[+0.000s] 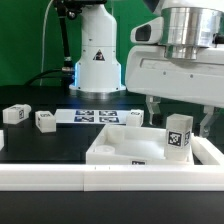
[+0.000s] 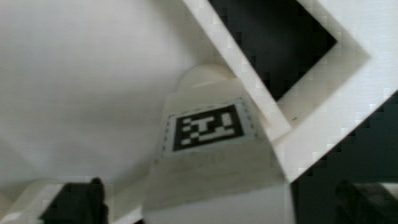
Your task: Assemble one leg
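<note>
A leg, a small white post with a black-and-white tag, stands upright at the near corner of the large white tray-like piece, on the exterior view's right. My gripper hangs over it, jaws open, one finger on each side of the leg's top with gaps showing. In the wrist view the leg runs between my two dark fingers, and the gripper is not closed on it. The tray's rim runs beside the leg.
Two loose legs lie at the exterior view's left, and another lies behind the tray. The marker board lies in front of the robot base. A white ledge runs along the front.
</note>
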Available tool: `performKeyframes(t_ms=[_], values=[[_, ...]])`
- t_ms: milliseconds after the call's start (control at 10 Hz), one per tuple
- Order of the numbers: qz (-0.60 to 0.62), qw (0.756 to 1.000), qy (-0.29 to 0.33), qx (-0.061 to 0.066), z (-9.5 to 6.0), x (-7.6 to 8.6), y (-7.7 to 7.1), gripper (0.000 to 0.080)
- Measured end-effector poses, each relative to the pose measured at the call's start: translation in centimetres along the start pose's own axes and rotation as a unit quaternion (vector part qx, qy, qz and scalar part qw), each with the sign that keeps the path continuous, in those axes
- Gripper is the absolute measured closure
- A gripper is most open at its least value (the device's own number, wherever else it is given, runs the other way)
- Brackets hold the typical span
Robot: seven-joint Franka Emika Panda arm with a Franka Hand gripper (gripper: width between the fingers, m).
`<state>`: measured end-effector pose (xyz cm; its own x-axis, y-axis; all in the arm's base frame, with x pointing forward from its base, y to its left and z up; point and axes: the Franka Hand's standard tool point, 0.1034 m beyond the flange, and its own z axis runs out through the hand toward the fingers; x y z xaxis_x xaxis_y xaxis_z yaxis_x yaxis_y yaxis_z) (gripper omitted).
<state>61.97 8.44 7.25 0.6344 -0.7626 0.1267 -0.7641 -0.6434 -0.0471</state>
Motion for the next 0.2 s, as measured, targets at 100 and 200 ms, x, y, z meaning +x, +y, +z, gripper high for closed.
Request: performKeyframes(t_ms=[100,200], values=[[0.0,1.0,0.0,0.0,0.0,0.0,0.0,0.015],[0.0,1.0,0.0,0.0,0.0,0.0,0.0,0.015]])
